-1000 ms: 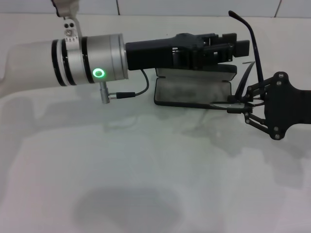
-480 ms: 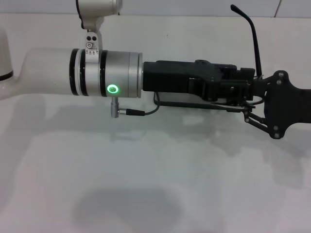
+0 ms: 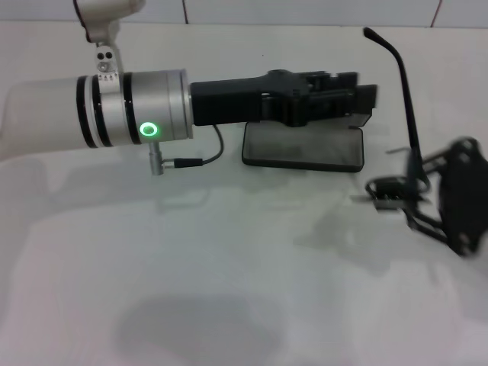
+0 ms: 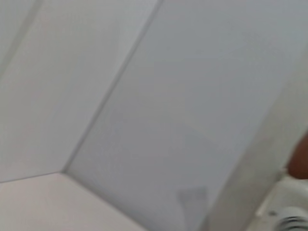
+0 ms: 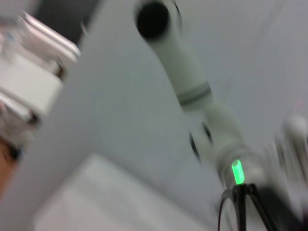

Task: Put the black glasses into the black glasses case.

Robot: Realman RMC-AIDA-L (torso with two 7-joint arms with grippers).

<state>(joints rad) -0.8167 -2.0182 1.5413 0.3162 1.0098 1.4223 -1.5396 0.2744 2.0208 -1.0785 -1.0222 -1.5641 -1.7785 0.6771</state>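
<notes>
The black glasses case [image 3: 305, 146] lies open at the table's far middle, grey lining up, its lid standing at the back. My left gripper [image 3: 364, 97] reaches in from the left and sits over the lid's top edge, hiding most of it. My right gripper [image 3: 393, 194] is to the right of the case and nearer the front, apart from it. It is shut on the black glasses [image 3: 408, 114], with one temple arm pointing up and away. The glasses' rim also shows in the right wrist view [image 5: 240, 207].
The white table [image 3: 229, 259] spreads in front of the case. A white tiled wall [image 3: 305, 11] stands behind. The left arm's silver wrist with a green light [image 3: 149, 130] and a dangling cable [image 3: 206, 156] hang left of the case.
The right gripper has drawn back to the right and toward the front with the glasses, away from the case's end. The left arm swung over the case, then pulled back to the lid.
</notes>
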